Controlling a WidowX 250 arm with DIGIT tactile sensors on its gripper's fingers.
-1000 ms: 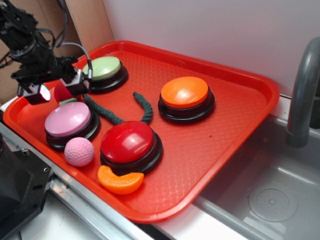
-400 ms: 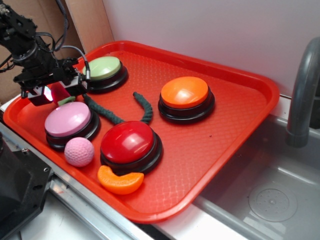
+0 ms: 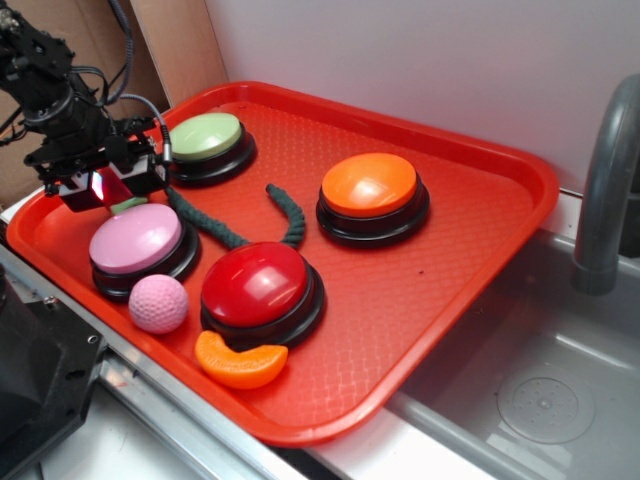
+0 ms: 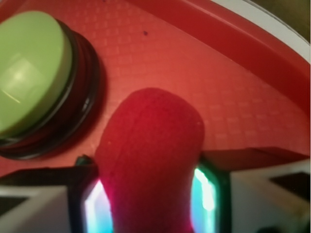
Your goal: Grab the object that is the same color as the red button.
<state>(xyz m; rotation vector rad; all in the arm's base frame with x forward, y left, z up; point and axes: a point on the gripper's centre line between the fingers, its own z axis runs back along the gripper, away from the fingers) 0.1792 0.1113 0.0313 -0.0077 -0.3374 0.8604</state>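
Item: small dark-red fuzzy ball, now between the closing fingers, which were wider earlier; grasp not yet secured.

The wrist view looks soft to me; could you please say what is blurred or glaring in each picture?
Wrist view: the red object fills the foreground out of focus, the tool's pads glow white-cyan beside it, and the green button is blurred too. Exterior view: fairly sharp, with soft highlights on the red button and the orange button.
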